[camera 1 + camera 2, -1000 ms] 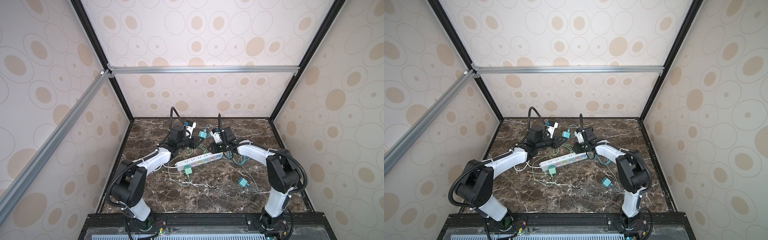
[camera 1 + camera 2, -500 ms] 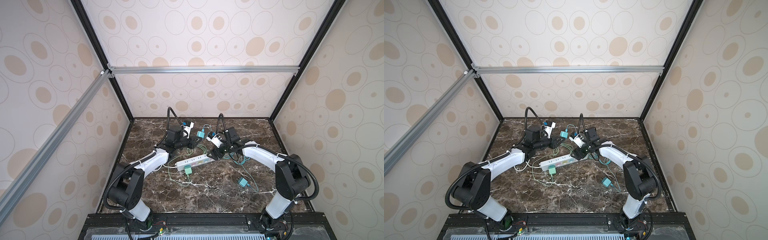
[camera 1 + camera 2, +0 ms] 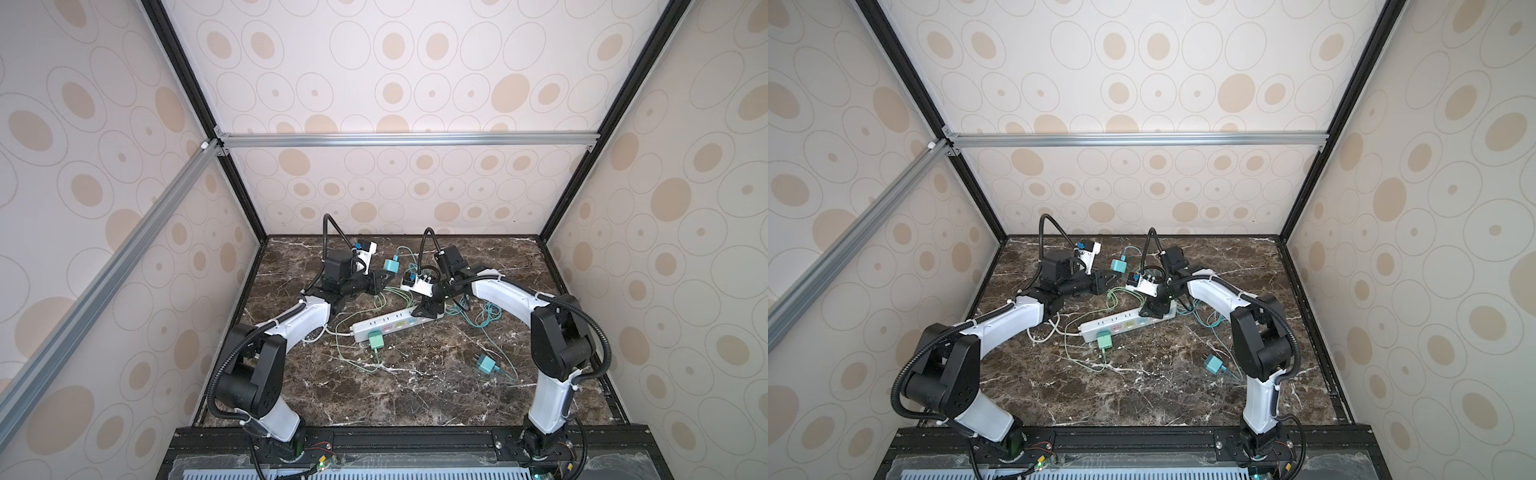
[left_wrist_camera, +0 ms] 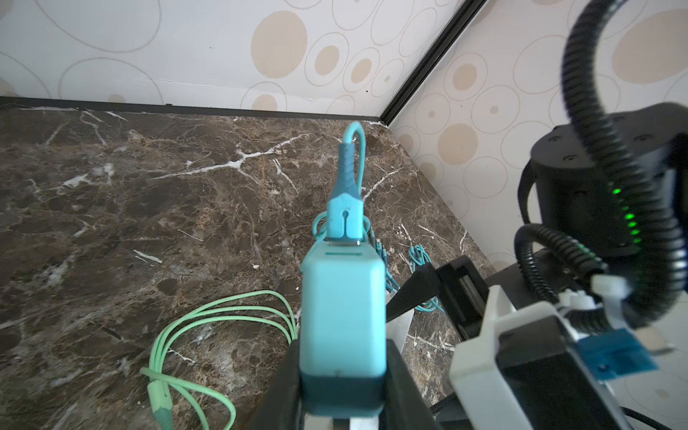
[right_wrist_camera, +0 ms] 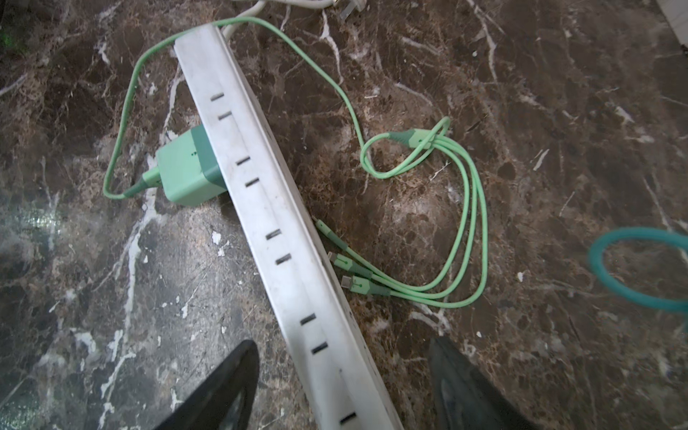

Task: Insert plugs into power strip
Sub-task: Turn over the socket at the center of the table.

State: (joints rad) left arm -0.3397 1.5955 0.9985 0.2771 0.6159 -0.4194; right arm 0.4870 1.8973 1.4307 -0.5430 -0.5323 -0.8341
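The white power strip (image 3: 390,324) (image 3: 1121,326) (image 5: 275,208) lies slanted mid-table. A mint green plug (image 3: 376,338) (image 3: 1104,340) (image 5: 186,167) sits in a socket near its left end. My left gripper (image 3: 380,282) (image 3: 1104,282) (image 4: 342,394) is shut on a teal-blue plug (image 3: 390,264) (image 3: 1118,264) (image 4: 342,309), held above the table behind the strip, cable end pointing away. My right gripper (image 3: 428,311) (image 3: 1154,309) (image 5: 342,387) is open and straddles the strip's right end, its fingers (image 5: 219,387) clear of both sides. Another teal-blue plug (image 3: 484,365) (image 3: 1212,365) lies loose at front right.
Loops of thin green cable (image 3: 353,357) (image 5: 446,223) lie behind and in front of the strip, and teal cable (image 3: 482,316) is tangled right of it. The strip's white cord (image 3: 328,332) trails left under my left arm. Enclosure walls ring the marble table (image 3: 415,395).
My right gripper has opened and come down over the strip's right end. My left gripper has kept its hold on the teal-blue plug and moved a little to the left.
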